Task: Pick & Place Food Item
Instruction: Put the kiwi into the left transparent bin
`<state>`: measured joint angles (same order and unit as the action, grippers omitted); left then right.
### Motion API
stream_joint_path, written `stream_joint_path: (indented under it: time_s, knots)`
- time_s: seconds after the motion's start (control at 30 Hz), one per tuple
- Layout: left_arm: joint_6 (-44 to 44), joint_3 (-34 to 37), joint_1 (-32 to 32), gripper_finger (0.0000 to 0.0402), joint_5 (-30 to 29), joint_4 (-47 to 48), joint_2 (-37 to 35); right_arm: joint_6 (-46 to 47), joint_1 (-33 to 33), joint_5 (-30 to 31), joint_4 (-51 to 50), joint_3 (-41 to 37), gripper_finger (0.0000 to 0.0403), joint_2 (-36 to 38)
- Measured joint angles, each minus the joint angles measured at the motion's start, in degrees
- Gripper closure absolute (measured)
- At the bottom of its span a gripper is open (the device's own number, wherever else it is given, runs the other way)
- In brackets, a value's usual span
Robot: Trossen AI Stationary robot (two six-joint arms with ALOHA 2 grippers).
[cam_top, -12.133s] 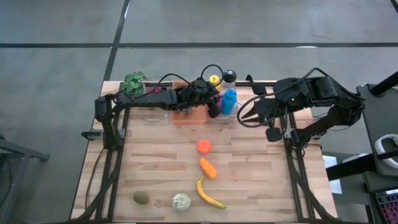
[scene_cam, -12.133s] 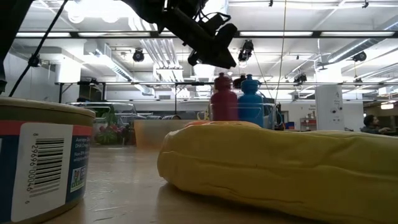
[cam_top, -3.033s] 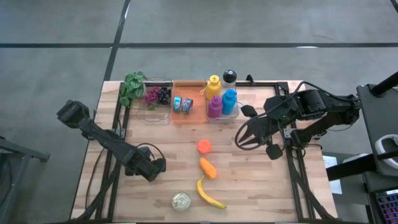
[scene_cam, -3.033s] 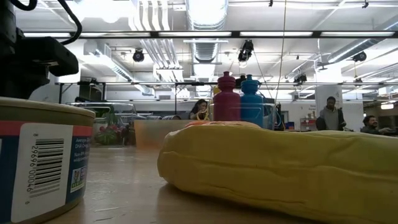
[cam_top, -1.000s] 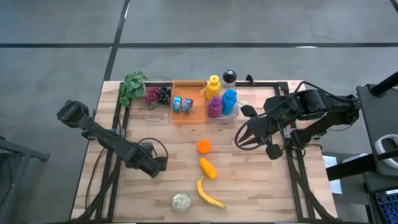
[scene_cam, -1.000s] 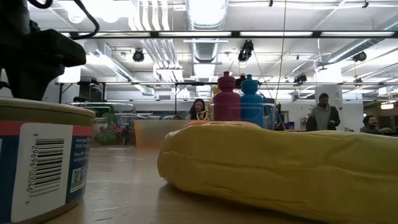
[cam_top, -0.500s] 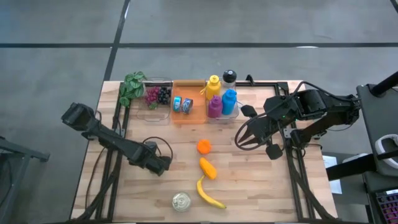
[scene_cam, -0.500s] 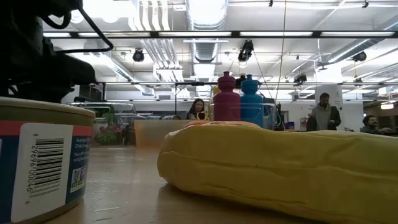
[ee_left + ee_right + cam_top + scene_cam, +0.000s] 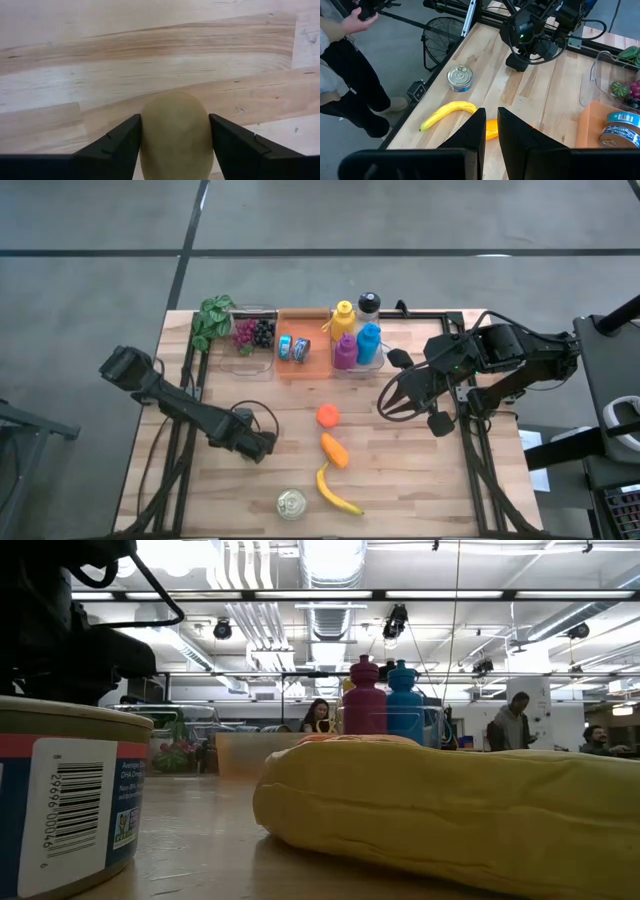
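Observation:
An olive-brown oval fruit like a kiwi (image 9: 175,131) sits between the fingers of my left gripper (image 9: 175,150). In the high view that gripper (image 9: 256,444) is over the table's near-left part, and the gripper itself hides the fruit. An orange ball-shaped fruit (image 9: 327,416), a carrot (image 9: 334,449), a banana (image 9: 335,492) and a tin can (image 9: 291,503) lie on the table to its right. My right gripper (image 9: 398,361) waits shut near the table's far right, touching nothing. My left gripper pinches the oval fruit between its two fingers, one finger (image 9: 117,146) on each long side (image 9: 148,135) of it. The fingers lie along the fruit, whose rounded end (image 9: 174,97) sticks out past their tips. I cannot tell whether it is clear of the table.
Along the far edge stand a leafy plant (image 9: 212,315), a clear bin with grapes (image 9: 250,338), an orange tray with small cans (image 9: 302,350) and a clear bin of bottles (image 9: 356,340). The can (image 9: 60,802) and banana (image 9: 450,810) fill the low view. A person (image 9: 350,65) stands beyond the table's near edge.
My left gripper has moved a long way toward the table's near side and somewhat to the left, and now has the oval fruit, which lay on the table before, between its fingers. In the last half second it has kept still.

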<state>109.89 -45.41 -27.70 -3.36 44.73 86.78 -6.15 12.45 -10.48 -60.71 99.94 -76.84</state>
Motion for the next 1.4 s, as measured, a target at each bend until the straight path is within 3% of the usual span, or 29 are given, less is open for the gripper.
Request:
stream_joint_path:
  time_s: [0.27,1.07,1.4]
  knots:
    - [0.0,0.0,0.0,0.0215,0.2,-0.1,0.0,0.0,0.0,0.0,0.0,0.0,0.036,0.0]
    - [0.0,-0.5,0.0,0.024,0.1,0.4,-2.5,0.1,0.0,0.0,0.0,0.0,0.036,0.0]
    - [0.0,-6.7,0.3,0.024,-5.4,12.3,-10.2,0.0,0.0,0.0,0.0,0.0,0.036,0.0]
